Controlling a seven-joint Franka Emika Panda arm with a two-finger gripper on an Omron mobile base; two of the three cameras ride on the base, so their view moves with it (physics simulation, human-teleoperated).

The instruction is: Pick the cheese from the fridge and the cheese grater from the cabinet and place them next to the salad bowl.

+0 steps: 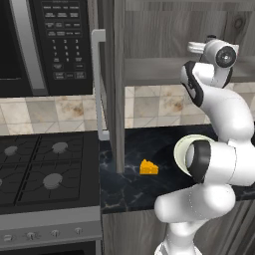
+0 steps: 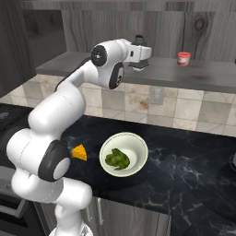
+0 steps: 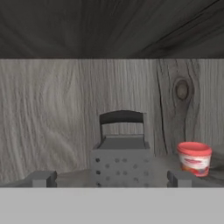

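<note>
Staring straight down my own fingers at the cheese grater (image 3: pixel 121 154) right now, and honestly the lineup looks pretty good. It's standing upright on the shelf of the cabinet (image 3: pixel 57 113), dead ahead of my gripper (image 3: pixel 109 178), sitting between my two fingertips (image 3: pixel 41 178) as the hand view frames it, with its dark handle at the top and the wider perforated body below. So the long axis runs up-down, and the broad holed face is turned toward me, which means my jaws would close across its width. They're spread as wide as they go and holding nothing at all. I can't really say how much gap is left between me and the grater, but it doesn't look like I'm touching it yet, so I reckon the next bit is just pushing straight in. Only thing bugging me is the little red-and-white cup (image 3: pixel 194 158) just off to the right of the grater on the same shelf. Down on the counter (image 2: pixel 184 156) the cheese (image 2: pixel 79 152) is already parked just beside the salad bowl (image 2: pixel 123 154), so that half seems sorted.
</note>
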